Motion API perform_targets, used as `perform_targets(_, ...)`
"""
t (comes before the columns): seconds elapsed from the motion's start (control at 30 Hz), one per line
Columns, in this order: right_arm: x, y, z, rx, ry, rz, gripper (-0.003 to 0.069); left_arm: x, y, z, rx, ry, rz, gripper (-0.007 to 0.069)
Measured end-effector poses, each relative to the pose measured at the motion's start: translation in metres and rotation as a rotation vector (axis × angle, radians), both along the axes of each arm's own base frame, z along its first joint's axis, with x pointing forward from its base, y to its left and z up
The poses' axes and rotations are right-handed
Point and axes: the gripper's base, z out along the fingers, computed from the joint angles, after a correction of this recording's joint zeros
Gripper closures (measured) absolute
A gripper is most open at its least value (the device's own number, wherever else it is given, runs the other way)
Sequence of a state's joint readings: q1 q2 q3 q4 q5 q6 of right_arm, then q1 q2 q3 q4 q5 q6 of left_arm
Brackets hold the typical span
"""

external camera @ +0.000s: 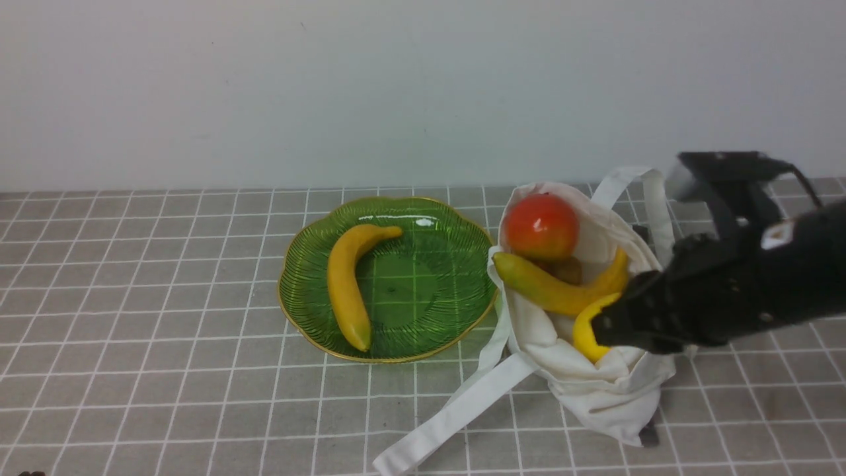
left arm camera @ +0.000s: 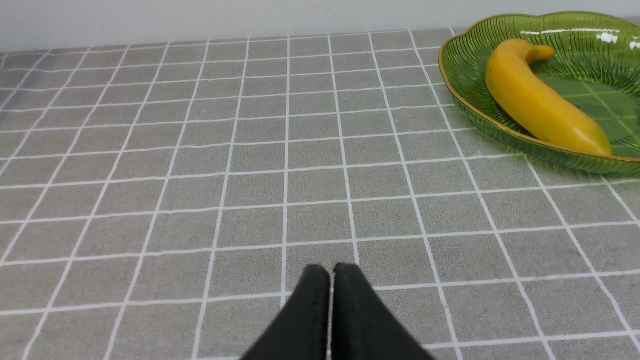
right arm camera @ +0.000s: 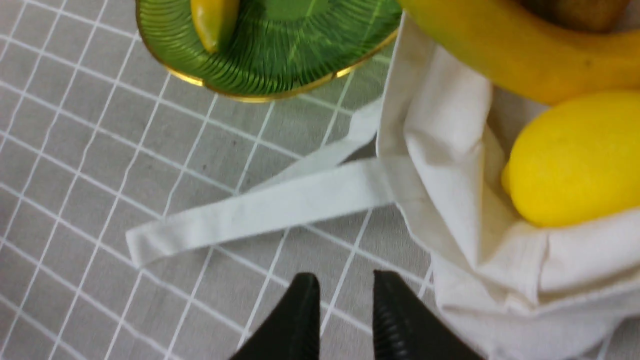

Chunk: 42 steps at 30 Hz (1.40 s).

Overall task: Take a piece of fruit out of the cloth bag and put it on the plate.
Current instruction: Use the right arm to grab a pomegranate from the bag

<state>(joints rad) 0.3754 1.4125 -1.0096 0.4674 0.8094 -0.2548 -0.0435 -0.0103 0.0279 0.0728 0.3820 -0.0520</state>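
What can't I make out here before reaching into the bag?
Lemon: front view, half behind the right arm.
Brown fruit: front view, mostly under apple and banana; kind unclear.
Bag's depths: cloth hides them in every view.
Left end effector: outside front view; left wrist view shows only its tips.

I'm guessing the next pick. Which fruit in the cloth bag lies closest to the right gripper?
The yellow lemon at the bag's near edge, just by the right gripper; the banana and red apple lie farther back.
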Motion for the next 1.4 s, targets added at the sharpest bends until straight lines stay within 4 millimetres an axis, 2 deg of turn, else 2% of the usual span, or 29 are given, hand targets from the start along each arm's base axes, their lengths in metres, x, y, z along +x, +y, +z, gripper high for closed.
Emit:
perform_targets(0.1,0.025,0.008,-0.002,-0.028,-0.006,-0.029,0.042,0.0,0.0,0.0,0.0,0.0,0.0,0.0631)
perform_targets(0.23,0.063,0.016,-0.006,-0.094,-0.024,-0.074,0.026,0.0,0.0,0.0,0.0,0.0,0.0,0.0631)
perform_targets(0.3,0.073,0.017,-0.008,-0.12,-0.034,-0.092,0.0187,0.0,0.0,0.0,0.0,0.0,0.0,0.0631)
perform_targets(0.33,0.085,0.019,-0.01,-0.123,-0.042,-0.131,0.0117,0.0,0.0,0.0,0.0,0.0,0.0,0.0631)
perform_targets(0.37,0.086,0.019,-0.012,-0.126,-0.037,-0.135,0.0117,0.0,0.0,0.0,0.0,0.0,0.0,0.0631)
perform_targets(0.4,0.096,0.021,-0.015,-0.12,-0.048,-0.179,0.0062,0.0,0.0,0.0,0.0,0.0,0.0,0.0631)
perform_targets(0.47,0.109,0.024,-0.021,-0.08,-0.049,-0.262,0.0001,0.0,0.0,0.0,0.0,0.0,0.0,0.0631)
perform_targets(0.53,0.115,0.025,-0.026,-0.052,-0.055,-0.305,-0.0017,0.0,0.0,0.0,0.0,0.0,0.0,0.0631)
perform_targets(0.67,0.129,0.03,-0.05,0.009,-0.026,-0.412,-0.0031,0.0,0.0,0.0,0.0,0.0,0.0,0.0631)
perform_targets(0.93,0.14,0.034,-0.078,0.028,-0.009,-0.452,-0.0032,0.0,0.0,0.0,0.0,0.0,0.0,0.0631)
perform_targets(1.07,0.144,0.035,-0.083,0.029,-0.013,-0.452,-0.0026,0.0,0.0,0.0,0.0,0.0,0.0,0.0631)
perform_targets(1.2,0.144,0.035,-0.084,0.023,-0.023,-0.439,-0.0001,0.0,0.0,0.0,0.0,0.0,0.0,0.0631)
perform_targets(1.3,0.145,0.035,-0.084,0.009,-0.033,-0.421,0.0046,0.0,0.0,0.0,0.0,0.0,0.0,0.0631)
perform_targets(1.4,0.144,0.034,-0.084,-0.012,-0.033,-0.409,0.0048,0.0,0.0,0.0,0.0,0.0,0.0,0.0631)
